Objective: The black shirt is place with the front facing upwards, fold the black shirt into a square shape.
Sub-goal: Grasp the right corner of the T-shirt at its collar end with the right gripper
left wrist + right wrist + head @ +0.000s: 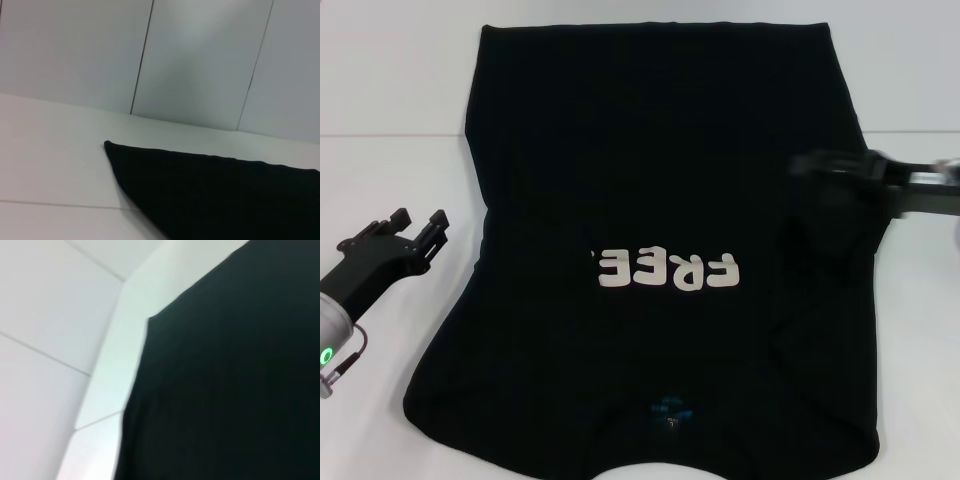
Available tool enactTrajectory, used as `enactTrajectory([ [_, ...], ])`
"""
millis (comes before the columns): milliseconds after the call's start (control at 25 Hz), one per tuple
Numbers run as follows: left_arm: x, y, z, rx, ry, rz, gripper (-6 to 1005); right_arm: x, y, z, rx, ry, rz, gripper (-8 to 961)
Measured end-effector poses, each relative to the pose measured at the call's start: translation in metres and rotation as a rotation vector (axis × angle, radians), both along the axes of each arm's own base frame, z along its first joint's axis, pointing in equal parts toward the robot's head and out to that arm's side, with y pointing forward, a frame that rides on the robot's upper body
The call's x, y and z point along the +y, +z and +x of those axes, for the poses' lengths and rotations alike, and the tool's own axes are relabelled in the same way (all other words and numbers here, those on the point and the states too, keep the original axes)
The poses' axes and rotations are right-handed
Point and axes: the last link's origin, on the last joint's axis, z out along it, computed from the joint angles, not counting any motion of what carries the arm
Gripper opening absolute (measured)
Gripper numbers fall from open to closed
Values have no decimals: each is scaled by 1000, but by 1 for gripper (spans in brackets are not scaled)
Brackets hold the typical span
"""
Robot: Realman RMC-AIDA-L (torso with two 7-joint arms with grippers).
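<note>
The black shirt (660, 200) lies spread on the white counter (390, 190), chest side up, with the pale "FREE!" lettering (665, 270) reading upside down in the head view and the blue neck label (668, 408) at the near edge. The collar thus faces the robot and the hem lies at the far side. The robot's-right side of the shirt appears already turned inward, judging by the raised ridge of cloth there.

The right claw (830, 185) is positioned over that right side, above the cloth, apparently to carry or press the side panel toward the centre line. Whether its fingers are open or closed cannot be determined; the right wrist view shows only dark fabric and counter.

The left claw (425, 240) rests off the shirt, just beside its left edge, fingers parted and gripping nothing. This placement suits a subsequent grasp of the left side for the matching fold.
</note>
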Motion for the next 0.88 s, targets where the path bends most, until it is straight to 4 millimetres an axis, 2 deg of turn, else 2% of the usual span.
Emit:
enactTrajectory([
  [80, 0, 0, 0, 0, 0, 0, 539, -5, 12, 13, -17, -42, -18, 825],
  [200, 0, 0, 0, 0, 0, 0, 539, -16, 17, 32, -82, -85, -67, 819],
  [400, 0, 0, 0, -1, 2, -1, 539, -23, 7, 39, -179, -79, -134, 809],
  [600, 0, 0, 0, -2, 2, -1, 539, -21, -2, 37, -282, -49, -152, 798],
  [800, 0, -1, 0, -3, 3, -2, 539, -18, -6, 33, -324, -31, -144, 590],
  [880, 0, -1, 0, -3, 3, -2, 539, -16, -8, 30, -336, -20, -142, 565],
])
